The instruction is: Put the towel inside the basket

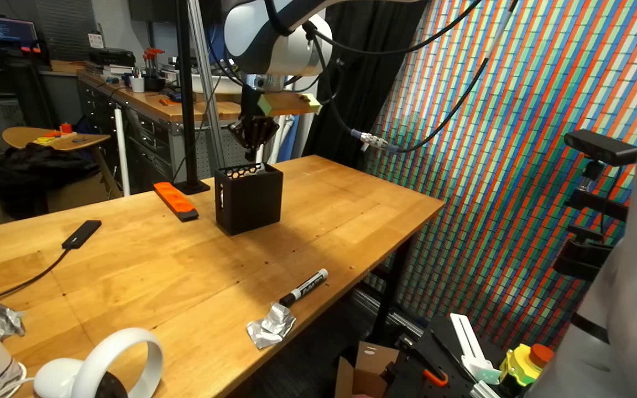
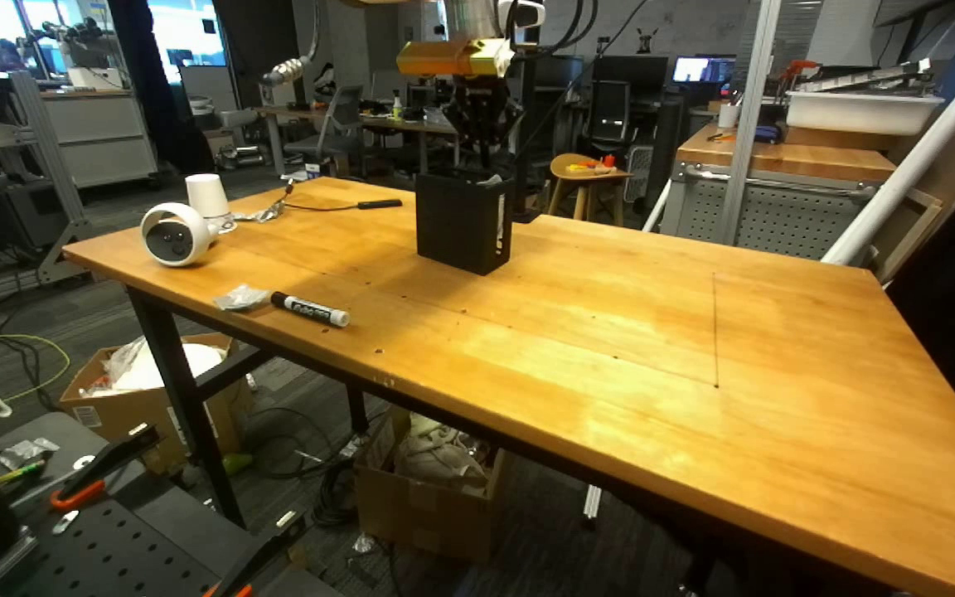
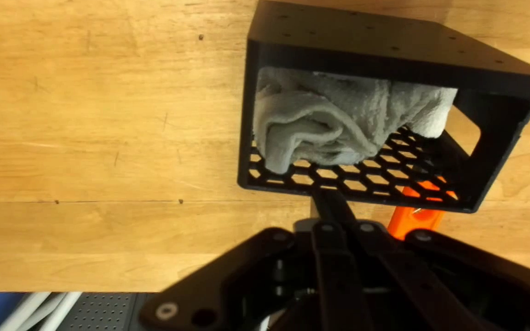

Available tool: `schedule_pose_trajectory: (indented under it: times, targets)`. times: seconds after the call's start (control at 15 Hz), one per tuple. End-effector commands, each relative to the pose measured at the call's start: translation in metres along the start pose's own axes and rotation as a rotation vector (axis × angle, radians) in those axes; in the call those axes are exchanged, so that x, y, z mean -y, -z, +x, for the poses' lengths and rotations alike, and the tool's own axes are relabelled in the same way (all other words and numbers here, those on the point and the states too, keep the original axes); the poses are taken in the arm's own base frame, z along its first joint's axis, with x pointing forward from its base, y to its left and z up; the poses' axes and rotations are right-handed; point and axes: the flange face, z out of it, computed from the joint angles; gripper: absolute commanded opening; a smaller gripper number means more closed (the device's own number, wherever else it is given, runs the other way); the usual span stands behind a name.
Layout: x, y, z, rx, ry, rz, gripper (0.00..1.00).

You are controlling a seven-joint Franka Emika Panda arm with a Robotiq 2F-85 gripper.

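The claw (image 3: 331,195) hangs right at the honeycomb edge of the basket (image 1: 249,202), fingers pressed together; whether the tips touch that rim, I can't tell. And there's the towel (image 3: 348,110), just past those tips, bunched in grey folds inside the basket, partly hidden by one wall. Down near the claw, beside the basket, an orange bar (image 1: 173,200) lies on the table (image 2: 652,298). Well apart from the claw lies the marker (image 1: 304,287), foil (image 1: 271,327) just beside its cap, and farther out from the claw sits a white gadget (image 2: 175,235).
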Motion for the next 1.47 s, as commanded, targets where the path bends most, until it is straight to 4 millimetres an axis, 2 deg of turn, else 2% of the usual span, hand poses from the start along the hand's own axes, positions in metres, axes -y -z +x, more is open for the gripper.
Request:
schedule_pose_trajectory:
  times: [0.0, 0.27, 0.53, 0.8, 1.07, 1.4]
  targets:
    - [-0.010, 0.008, 0.004, 0.000, -0.002, -0.039, 0.02]
    - [-0.005, 0.010, -0.008, 0.051, -0.007, -0.050, 0.02]
    - [0.019, 0.040, -0.016, 0.012, -0.022, -0.036, 0.03]
    - [0.031, 0.055, -0.020, -0.003, -0.024, -0.042, 0.03]
    - [0.033, 0.048, -0.026, 0.008, -0.006, -0.066, 0.03]
    - [0.035, 0.022, -0.030, 0.025, 0.009, -0.070, 0.03]
